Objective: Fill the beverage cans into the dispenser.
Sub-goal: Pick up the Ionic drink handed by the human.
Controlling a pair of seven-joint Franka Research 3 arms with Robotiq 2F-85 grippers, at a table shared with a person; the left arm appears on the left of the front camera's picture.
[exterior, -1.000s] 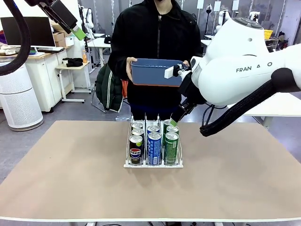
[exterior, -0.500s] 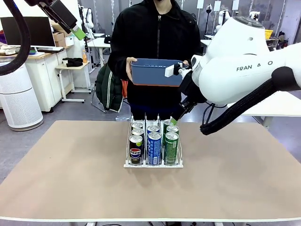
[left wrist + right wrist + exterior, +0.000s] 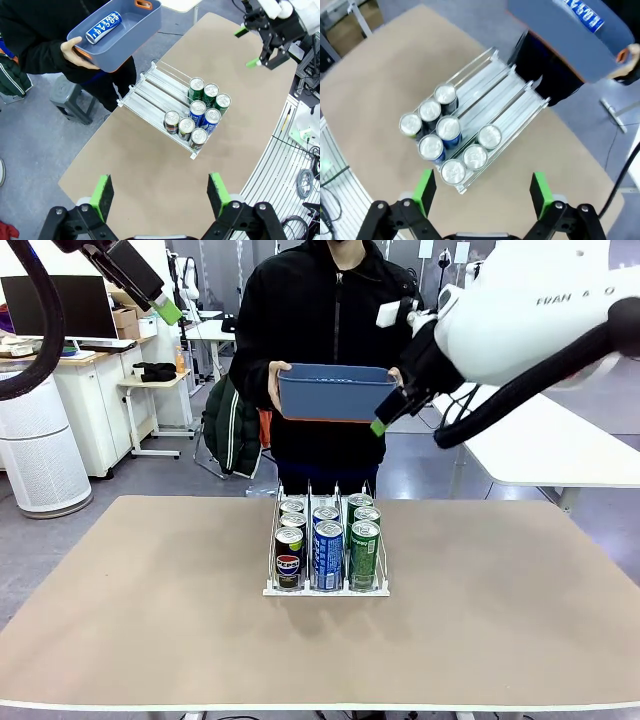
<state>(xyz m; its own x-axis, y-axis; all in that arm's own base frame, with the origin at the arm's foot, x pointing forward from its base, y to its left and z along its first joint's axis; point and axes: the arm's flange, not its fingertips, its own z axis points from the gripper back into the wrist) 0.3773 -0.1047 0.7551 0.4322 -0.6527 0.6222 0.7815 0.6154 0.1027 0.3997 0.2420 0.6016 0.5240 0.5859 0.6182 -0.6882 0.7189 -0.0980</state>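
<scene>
I am raising my open, empty right claw (image 3: 483, 189) from the center-frame dispenser (image 3: 325, 589) toward the upper-center blue bin (image 3: 335, 395), probably to fetch its 1 can (image 3: 104, 27).

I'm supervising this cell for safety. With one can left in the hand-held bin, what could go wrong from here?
1. The open right gripper hangs at about the level of the blue bin, which the person's hand holds in the air: reaching in could hit fingers or push the bin.
2. The blue can lies on its side there and may roll away from the gripper.
3. The dispenser's middle lane sits between standing cans, which a placement could knock.
</scene>
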